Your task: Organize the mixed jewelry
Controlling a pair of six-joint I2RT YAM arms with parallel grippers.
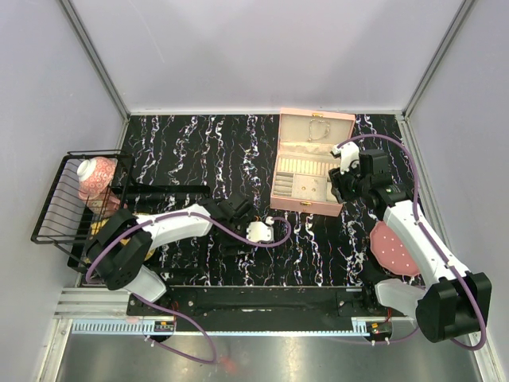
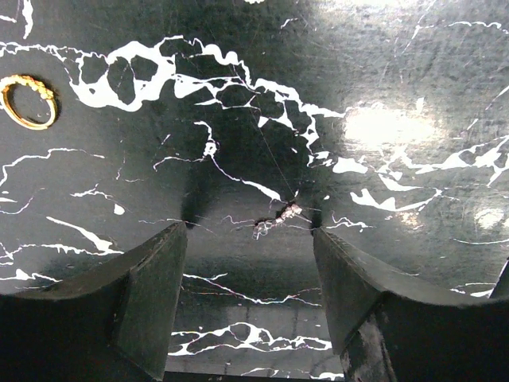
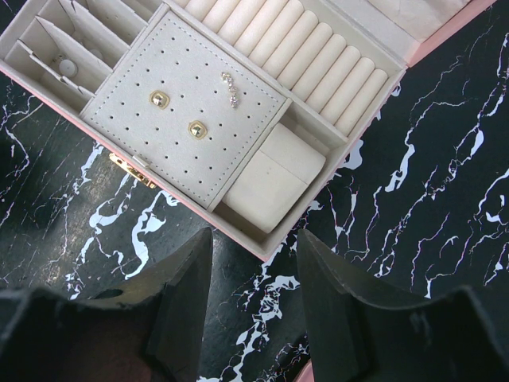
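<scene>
Desk: black white-veined marble desk (image 1: 199, 151), with both arms reaching in from its near edge.
Left claw: left claw (image 2: 248, 239) is released, its two dark fingers (image 2: 151, 294) spread wide low over the middle of the desk, gripping nothing.
Pale strand: thin pale chain-like strand (image 2: 278, 216) lies on the desk between the left claw's fingertips, a small silvery knot at its lower end and a hair-fine line running up from it. I cannot tell whether it touches either finger.
Gold ring: small gold-orange ring (image 2: 28, 101) lies flat on the desk, well apart from the strand and outside the left claw's span.
Right claw: right claw (image 3: 254, 255) is released, fingers apart and empty, held up at the box's right side.
Box: pink square compartmented box (image 1: 306, 206), lid open, toward the far right corner of the desk.
Box contents: two gold studs (image 3: 159, 99) and pale dangling pieces (image 3: 229, 87) sit on the perforated pad, next to cream ring rolls (image 3: 278, 48).
Disc: round pink dotted disc (image 1: 386, 247) near the right edge, partly under the right arm.
Rack: black wire rack (image 1: 64, 207) at the left edge, holding a pink patterned ceramic piece (image 1: 97, 175).
</scene>
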